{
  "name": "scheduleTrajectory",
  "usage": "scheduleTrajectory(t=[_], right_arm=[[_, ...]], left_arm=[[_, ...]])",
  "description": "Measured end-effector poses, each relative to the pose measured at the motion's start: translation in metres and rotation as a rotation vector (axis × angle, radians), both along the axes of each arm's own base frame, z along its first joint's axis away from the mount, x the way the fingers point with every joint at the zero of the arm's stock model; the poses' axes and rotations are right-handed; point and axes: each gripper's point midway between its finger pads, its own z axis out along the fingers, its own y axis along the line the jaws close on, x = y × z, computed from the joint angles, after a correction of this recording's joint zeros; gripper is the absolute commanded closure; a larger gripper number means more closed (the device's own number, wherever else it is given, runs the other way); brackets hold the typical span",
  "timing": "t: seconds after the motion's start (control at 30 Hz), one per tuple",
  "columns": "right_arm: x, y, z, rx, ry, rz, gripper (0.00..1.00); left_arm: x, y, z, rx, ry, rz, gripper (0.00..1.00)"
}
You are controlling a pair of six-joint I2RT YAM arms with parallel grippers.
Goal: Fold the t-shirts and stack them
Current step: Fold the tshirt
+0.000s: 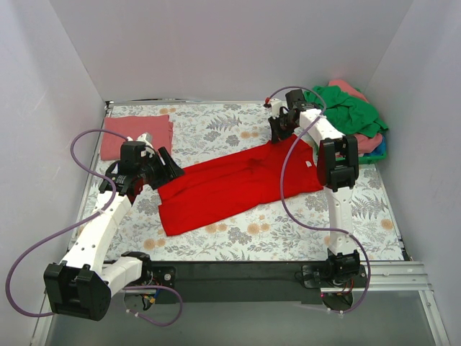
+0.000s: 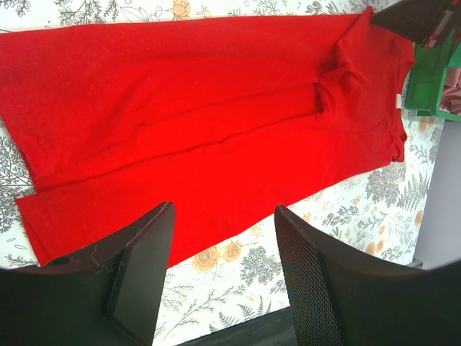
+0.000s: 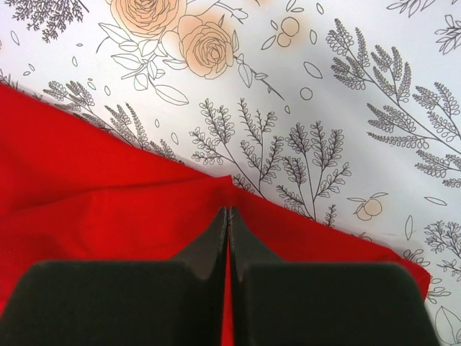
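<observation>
Far left of the counter (image 1: 238, 241): a pink shirt (image 1: 137, 134), already folded, lying flat near the back corner, apart from everything else.

Left tool (image 1: 170, 167), jaws apart, nothing between them. It hangs over the left end of the red shirt (image 1: 230, 189), not gripping.

The red shirt is mid-counter, spread long and slanted, sides already turned in to a narrow strip, some creases near the collar end.

Right tool (image 3: 228, 210), jaws together, pinching the shirt's edge at its right end; the cloth peaks up a little at the tips.

Far right corner: a pile of unfolded shirts with a green shirt (image 1: 350, 112) on top.

Step in hand, I'd say: folding the red shirt, right end just grabbed. Next likely needs the left tool to close on or pin its end, then the right end carried over leftward without dragging the strip open.
</observation>
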Motion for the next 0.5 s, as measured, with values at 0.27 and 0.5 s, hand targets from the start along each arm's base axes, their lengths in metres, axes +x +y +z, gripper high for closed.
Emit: scheduleTrajectory(t=[0.27,0.5], right_arm=[[0.005,-0.015,0.009,0.055,0.013,-0.045,0.99],[0.010,-0.025,0.047,0.140,-0.018,-0.080,0.99]], left_arm=[[0.000,0.000,0.000,0.000,0.002,0.000,0.44],[0.000,0.000,0.000,0.000,0.002,0.000,0.44]])
